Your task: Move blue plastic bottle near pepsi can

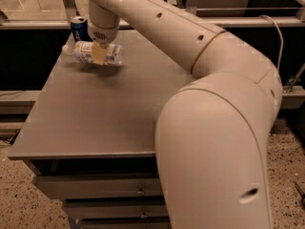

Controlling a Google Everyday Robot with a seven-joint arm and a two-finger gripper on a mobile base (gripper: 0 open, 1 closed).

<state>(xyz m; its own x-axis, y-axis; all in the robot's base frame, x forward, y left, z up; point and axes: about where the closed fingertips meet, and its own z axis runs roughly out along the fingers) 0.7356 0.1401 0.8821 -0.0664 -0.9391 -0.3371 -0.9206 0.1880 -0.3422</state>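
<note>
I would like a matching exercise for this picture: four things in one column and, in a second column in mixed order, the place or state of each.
Column one:
1. blue plastic bottle
2. pepsi can
3. gripper
4. drawers

Column two:
A. upright at the far left corner of the table
B. under the table, at the front
C. lying sideways, held just above the table
D. shut around the middle of the blue plastic bottle, coming from above

Pairs: 1-C, 2-A, 3-D, 4-B.
</note>
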